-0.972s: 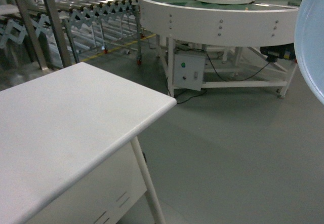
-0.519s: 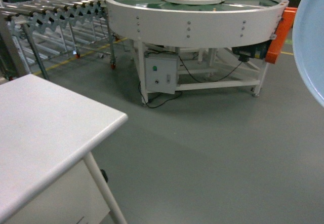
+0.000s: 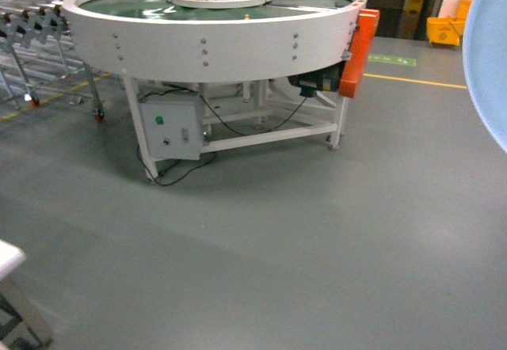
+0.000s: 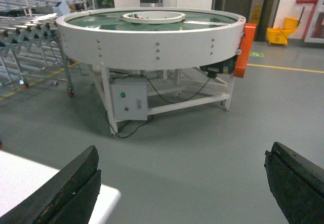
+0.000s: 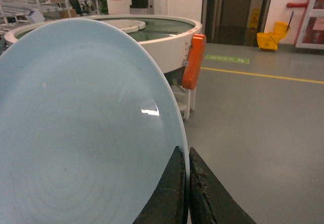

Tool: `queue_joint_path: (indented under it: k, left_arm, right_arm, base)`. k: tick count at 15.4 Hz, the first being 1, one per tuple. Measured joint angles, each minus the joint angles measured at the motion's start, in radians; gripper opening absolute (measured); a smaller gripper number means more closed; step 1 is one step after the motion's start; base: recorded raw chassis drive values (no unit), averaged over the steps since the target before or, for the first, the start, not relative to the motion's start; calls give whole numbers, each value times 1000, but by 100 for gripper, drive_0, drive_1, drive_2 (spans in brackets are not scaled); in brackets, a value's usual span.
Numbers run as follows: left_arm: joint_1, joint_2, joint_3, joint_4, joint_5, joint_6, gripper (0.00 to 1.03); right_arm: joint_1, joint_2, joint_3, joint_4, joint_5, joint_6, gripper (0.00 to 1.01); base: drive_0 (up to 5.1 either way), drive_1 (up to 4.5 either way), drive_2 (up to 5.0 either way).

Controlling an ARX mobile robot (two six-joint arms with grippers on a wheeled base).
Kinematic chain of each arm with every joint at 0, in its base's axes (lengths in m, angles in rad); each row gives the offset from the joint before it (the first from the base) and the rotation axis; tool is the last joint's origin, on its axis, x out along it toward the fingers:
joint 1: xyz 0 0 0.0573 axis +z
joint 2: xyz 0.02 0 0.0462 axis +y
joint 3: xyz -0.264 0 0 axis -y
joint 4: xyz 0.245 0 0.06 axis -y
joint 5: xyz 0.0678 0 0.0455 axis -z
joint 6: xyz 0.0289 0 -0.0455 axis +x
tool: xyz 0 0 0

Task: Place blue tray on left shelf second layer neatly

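Fingers of right gripper (image 5: pixel 188 193) pinch blue tray (image 5: pixel 86 127) rim; left gripper (image 4: pixel 182 183) gapes empty; shelf unseen, placement pending.

Below me spreads a grey floor (image 3: pixel 317 239), smooth and slightly glossy. On it stands a big round white carousel (image 3: pixel 214 33) on a white frame, a grey control box (image 3: pixel 169 128) low on its leg and a black cable trailing onto the floor. A roller conveyor (image 3: pixel 32 25) stands at its left. Yellow lines (image 3: pixel 416 81) cross the floor far off, near a yellow mop bucket (image 3: pixel 445 29). My white desk (image 4: pixel 30 183) shows a corner.
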Motion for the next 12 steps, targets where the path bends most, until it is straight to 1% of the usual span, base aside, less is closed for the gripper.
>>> queue_joint_path:
  k: [12]
  left_arm:
    - [0, 0, 0, -1, 1, 0, 98]
  right_arm:
    - [0, 1, 0, -6, 0, 0, 2]
  base:
    - [254, -234, -503]
